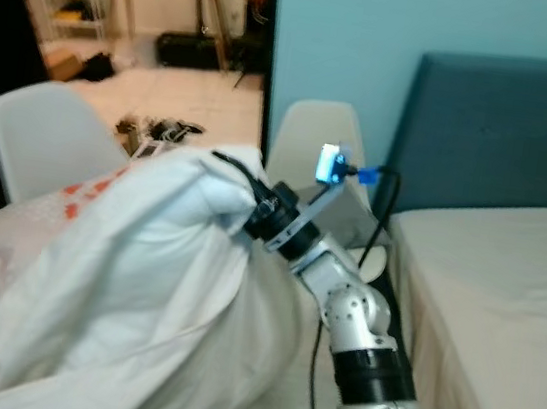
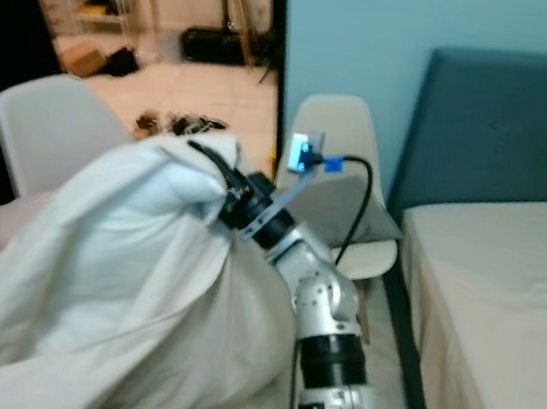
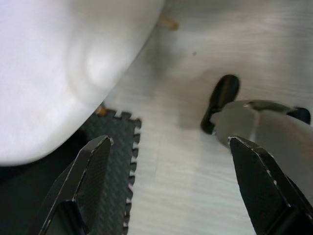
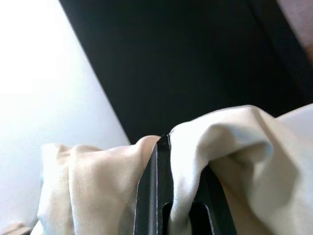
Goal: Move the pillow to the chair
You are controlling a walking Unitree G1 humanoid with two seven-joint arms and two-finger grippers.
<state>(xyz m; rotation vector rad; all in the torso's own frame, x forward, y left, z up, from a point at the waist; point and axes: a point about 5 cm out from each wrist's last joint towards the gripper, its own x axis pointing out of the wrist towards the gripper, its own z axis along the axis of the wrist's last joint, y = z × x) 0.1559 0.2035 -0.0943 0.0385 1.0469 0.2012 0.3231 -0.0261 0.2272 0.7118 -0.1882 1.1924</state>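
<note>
A big white pillow [image 1: 141, 288] hangs in front of me, bunched at its upper corner. My right gripper [image 1: 239, 182] is shut on that corner, its fingers buried in the cloth; the right wrist view has the fabric [image 4: 215, 161] pinched between the black fingers [image 4: 159, 196]. A white chair [image 1: 321, 150] stands just beyond the gripper against the blue wall, and another white chair [image 1: 46, 134] is at the left. My left gripper [image 3: 171, 147] is open above the pale floor, beside a white chair's seat.
The bed [image 1: 505, 285] with its blue headboard [image 1: 495, 133] lies on the right. A doorway [image 1: 144, 36] opens onto a cluttered room behind. A dark foam mat [image 3: 105, 147] and my own foot [image 3: 222, 100] are on the floor below.
</note>
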